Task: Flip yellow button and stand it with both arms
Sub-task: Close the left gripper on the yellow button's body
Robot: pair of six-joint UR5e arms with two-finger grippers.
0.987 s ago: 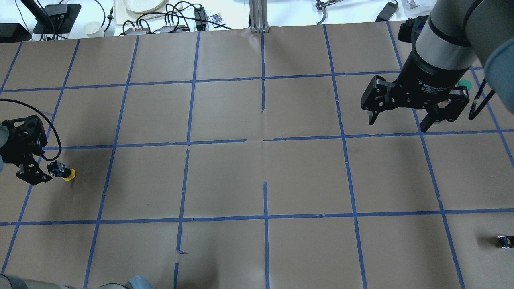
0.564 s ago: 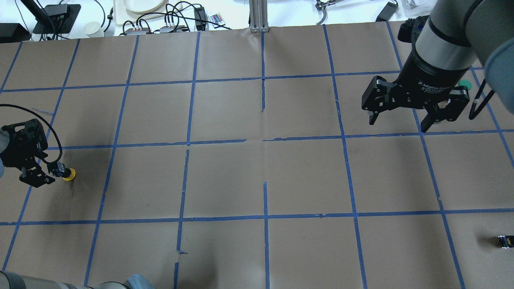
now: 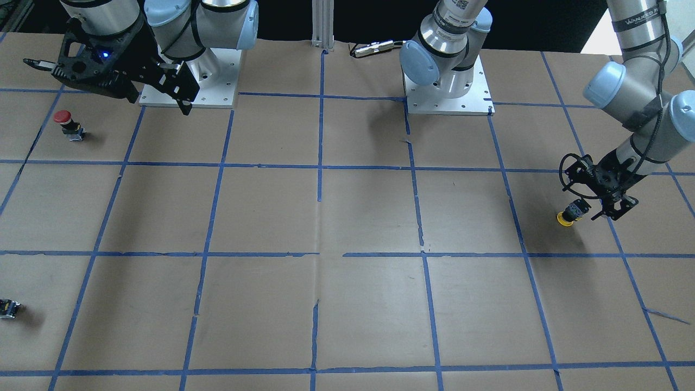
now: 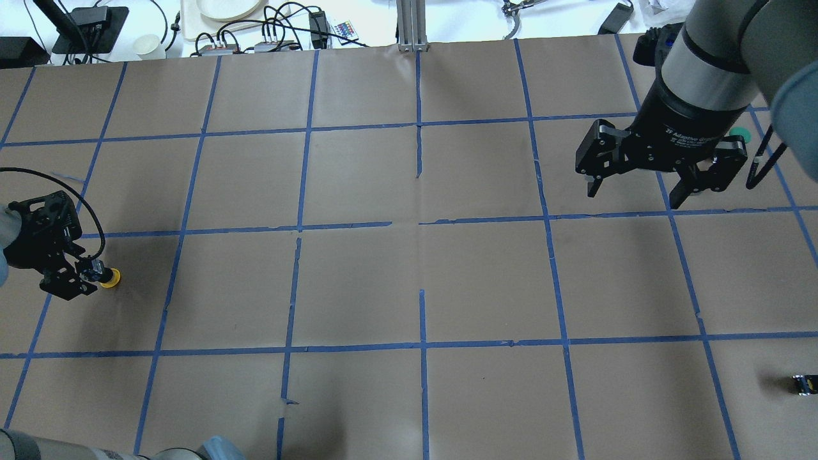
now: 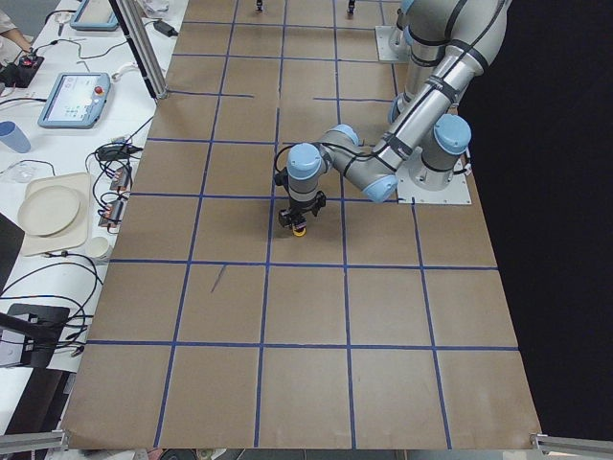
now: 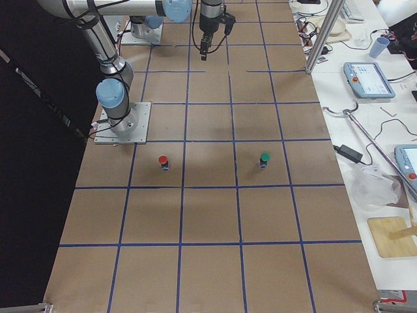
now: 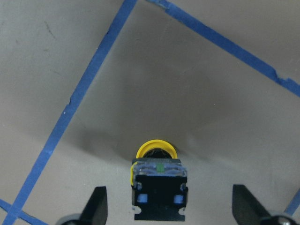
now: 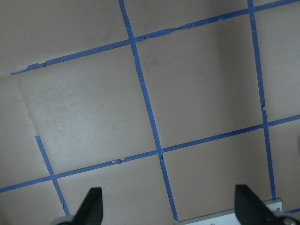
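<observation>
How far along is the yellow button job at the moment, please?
Nothing looks finished. The yellow button sits with its cap against the table. In hand: the left gripper has its jaws open either side of it. Left: gripping, flipping and standing it, with the right gripper, open far away.

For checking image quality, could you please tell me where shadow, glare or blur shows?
Left wrist view: the yellow button sits sharp within a soft shadow on the paper. Right wrist view: a pale sheen on the paper's left. Overhead view: the right arm's near joint is blurred.
</observation>
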